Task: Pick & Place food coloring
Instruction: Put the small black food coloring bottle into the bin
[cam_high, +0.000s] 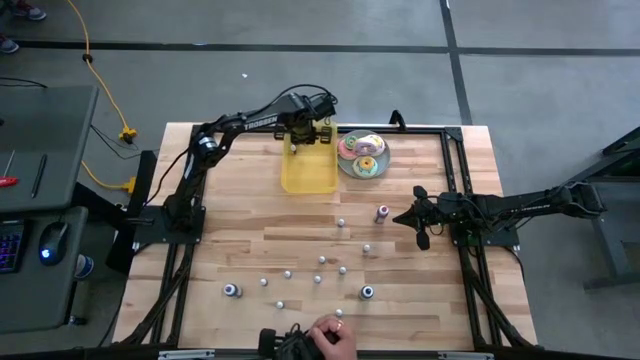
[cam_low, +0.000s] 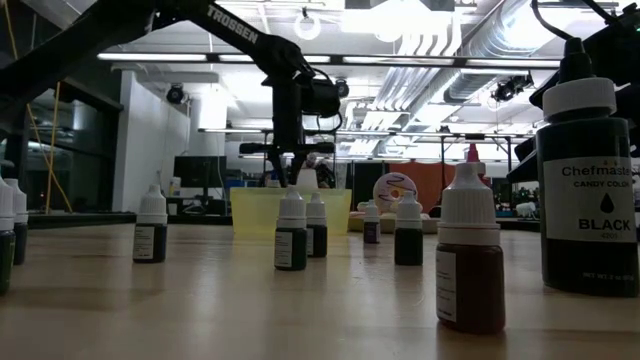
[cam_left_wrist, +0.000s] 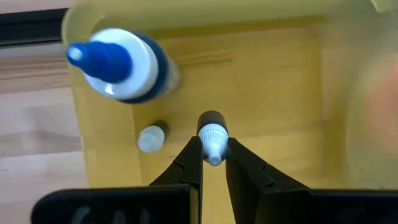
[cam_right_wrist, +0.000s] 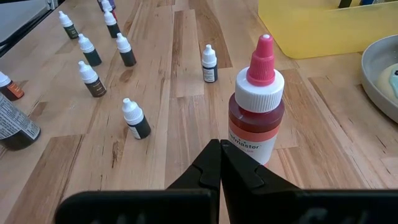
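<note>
My left gripper (cam_high: 312, 135) (cam_left_wrist: 213, 152) hangs over the far end of the yellow tray (cam_high: 308, 170), pointing down, shut on a small food coloring bottle (cam_left_wrist: 212, 127) with a white cap and a dark body. Inside the tray stand a large blue-capped bottle (cam_left_wrist: 115, 62) and another small bottle (cam_left_wrist: 151, 137). Several more small bottles (cam_high: 320, 262) stand upright on the wooden table. My right gripper (cam_high: 412, 222) (cam_right_wrist: 221, 155) rests shut at the table's right, with a red-capped bottle (cam_right_wrist: 256, 106) standing just beyond its fingertips. My left gripper pinches the small bottle's white cap (cam_left_wrist: 212, 135) between its two fingertips (cam_left_wrist: 190, 158), coming from above and pointing down. The bottle stays upright under the fingers, over the tray's floor. Whether its base touches the floor does not show.
A plate of frosted doughnuts (cam_high: 362, 155) sits right of the tray. A person's hand (cam_high: 332, 335) reaches in at the table's near edge. Two larger bottles (cam_high: 232, 291) (cam_high: 367, 292) stand near the front, and a big black-labelled one (cam_low: 588, 190) is close to the low camera.
</note>
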